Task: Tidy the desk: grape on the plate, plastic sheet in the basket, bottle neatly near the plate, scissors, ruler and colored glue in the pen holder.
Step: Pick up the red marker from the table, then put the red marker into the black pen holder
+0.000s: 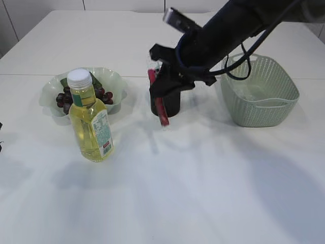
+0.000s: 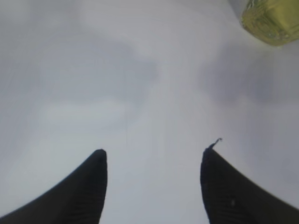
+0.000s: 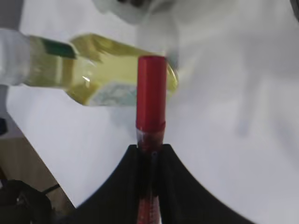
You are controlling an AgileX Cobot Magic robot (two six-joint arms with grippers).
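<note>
While the right pincer (image 3: 150,151) squeezes the red glue stick (image 3: 151,98) between its two fingers, the stick hangs tilted just in front of the black pen holder (image 1: 171,103), its low end well above the table (image 1: 203,193). The left pincer (image 2: 154,156) is wide open over bare table and holds nothing. The grapes (image 1: 66,96) lie in the pale green plate (image 1: 114,79). The yellow bottle (image 1: 91,122) stands upright just in front of the plate. The green basket (image 1: 264,107) sits to the right with something clear in it. The front of the table has lots of free room.
</note>
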